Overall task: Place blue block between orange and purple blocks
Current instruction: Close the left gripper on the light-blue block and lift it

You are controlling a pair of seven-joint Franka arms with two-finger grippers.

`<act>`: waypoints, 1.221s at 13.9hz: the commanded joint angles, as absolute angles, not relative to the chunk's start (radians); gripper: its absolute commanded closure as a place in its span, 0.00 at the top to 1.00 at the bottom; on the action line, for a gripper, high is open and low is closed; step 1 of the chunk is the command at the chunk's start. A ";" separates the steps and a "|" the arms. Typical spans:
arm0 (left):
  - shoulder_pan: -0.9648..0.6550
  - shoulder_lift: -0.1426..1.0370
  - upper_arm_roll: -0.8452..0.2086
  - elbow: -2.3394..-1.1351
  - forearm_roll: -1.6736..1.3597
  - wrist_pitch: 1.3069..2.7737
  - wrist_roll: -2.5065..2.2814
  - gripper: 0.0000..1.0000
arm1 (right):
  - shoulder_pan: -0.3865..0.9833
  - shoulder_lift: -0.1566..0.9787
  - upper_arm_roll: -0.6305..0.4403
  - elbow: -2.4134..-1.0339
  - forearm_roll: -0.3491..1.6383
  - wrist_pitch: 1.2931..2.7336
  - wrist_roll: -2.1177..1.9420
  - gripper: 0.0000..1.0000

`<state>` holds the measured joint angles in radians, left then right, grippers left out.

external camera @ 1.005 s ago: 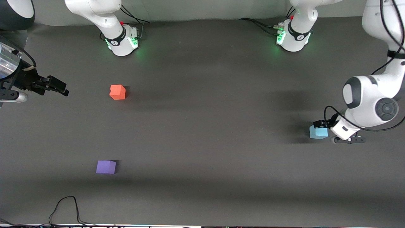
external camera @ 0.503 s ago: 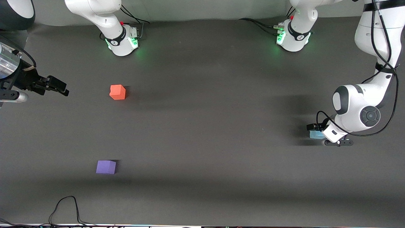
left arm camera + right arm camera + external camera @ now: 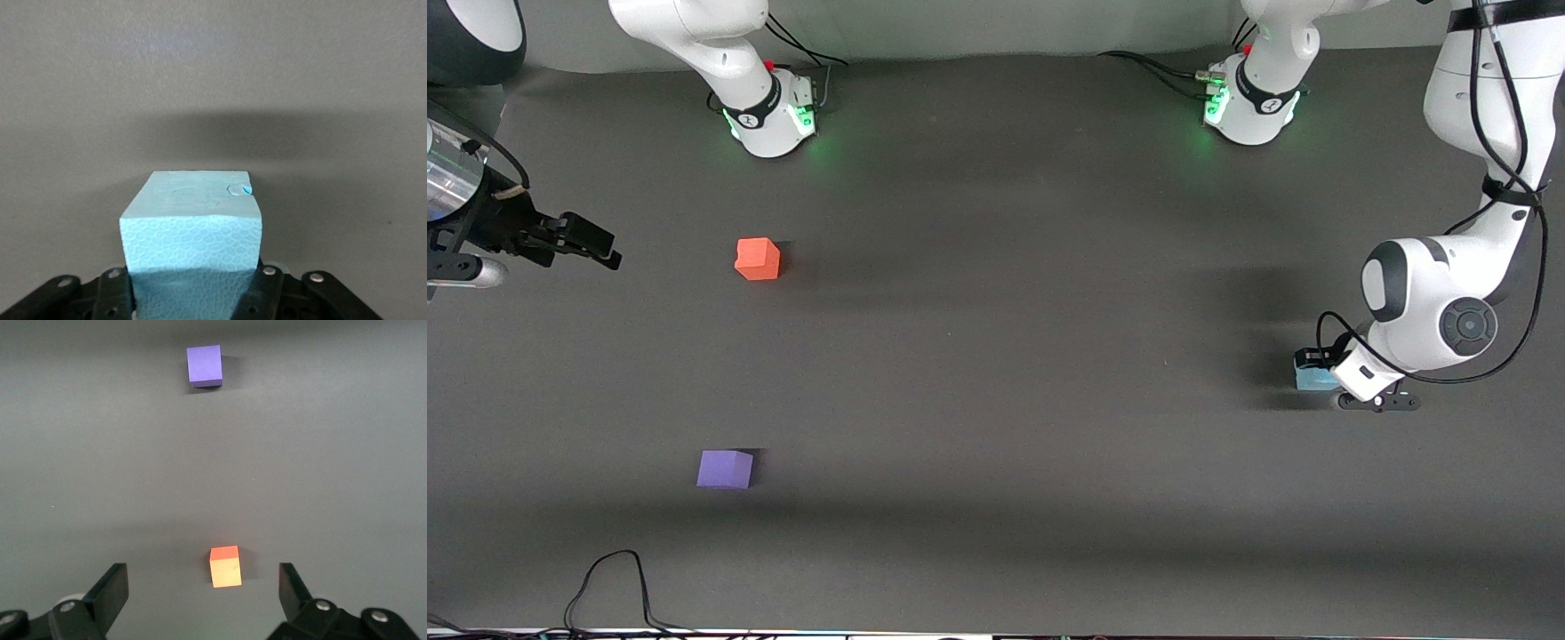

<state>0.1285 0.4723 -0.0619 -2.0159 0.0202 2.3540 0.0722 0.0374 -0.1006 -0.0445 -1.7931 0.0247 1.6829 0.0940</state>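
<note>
The blue block (image 3: 1312, 380) rests on the dark table near the left arm's end. My left gripper (image 3: 1319, 369) is down around it, and in the left wrist view the blue block (image 3: 193, 220) fills the gap between both fingers, which press its sides. The orange block (image 3: 758, 259) and the purple block (image 3: 725, 468) sit apart near the right arm's end, the purple one nearer the front camera. My right gripper (image 3: 600, 247) waits open and empty above the table beside the orange block. Its wrist view shows the orange block (image 3: 225, 567) and the purple block (image 3: 204, 365).
The two arm bases (image 3: 769, 111) (image 3: 1249, 102) stand along the table edge farthest from the front camera. A black cable (image 3: 614, 587) loops on the table at the edge nearest the camera, toward the right arm's end. A wide bare stretch lies between the blue block and the other two.
My left arm shifted a little toward the right arm's end and settled over the blue block, its fingers closing onto the sides. The right arm and the other blocks have not moved.
</note>
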 commanded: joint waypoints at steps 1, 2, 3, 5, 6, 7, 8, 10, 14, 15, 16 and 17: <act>0.117 0.307 -0.066 -2.016 0.009 2.165 0.063 0.17 | 0.041 -0.103 -0.046 -1.793 0.011 1.683 0.097 1.00; 0.117 0.243 -0.066 -2.016 0.008 2.096 0.066 0.17 | 0.041 -0.103 -0.046 -1.793 0.011 1.683 0.095 1.00; 0.118 0.185 -0.066 -2.016 0.002 2.038 0.069 0.17 | 0.041 -0.104 -0.046 -1.795 0.011 1.683 0.094 1.00; 0.112 0.070 -0.067 -2.002 -0.011 1.915 0.071 0.18 | 0.041 -0.106 -0.046 -1.795 0.011 1.683 0.094 1.00; 0.104 0.019 -0.067 -1.997 -0.012 1.872 0.071 0.18 | 0.041 -0.106 -0.046 -1.795 0.011 1.683 0.092 1.00; 0.103 -0.024 -0.066 -1.990 -0.012 1.838 0.072 0.18 | 0.041 -0.106 -0.048 -1.795 0.011 1.683 0.091 1.00; 0.104 -0.063 -0.067 -1.980 -0.012 1.800 0.074 0.18 | 0.041 -0.106 -0.046 -1.795 0.011 1.681 0.094 1.00; 0.103 -0.100 -0.067 -1.922 -0.029 1.700 0.072 0.19 | 0.041 -0.106 -0.048 -1.792 0.011 1.681 0.089 1.00; 0.052 -0.086 -0.075 -1.810 -0.066 1.621 0.037 0.18 | 0.041 -0.106 -0.048 -1.792 0.011 1.681 0.087 1.00; 0.010 -0.084 -0.089 -1.803 -0.067 1.632 -0.033 0.18 | 0.041 -0.106 -0.048 -1.793 0.011 1.681 0.092 1.00; -0.041 -0.063 -0.110 -1.777 -0.066 1.635 -0.122 0.18 | 0.041 -0.104 -0.048 -1.793 0.011 1.681 0.092 1.00; -0.088 -0.033 -0.132 -1.737 -0.060 1.635 -0.208 0.18 | 0.041 -0.103 -0.048 -1.792 0.011 1.681 0.092 1.00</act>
<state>0.0073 -0.0951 -0.1015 -1.8197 -0.0662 1.6481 -0.0551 0.0369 -0.0998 -0.0446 -1.7930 0.0247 1.6833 0.0940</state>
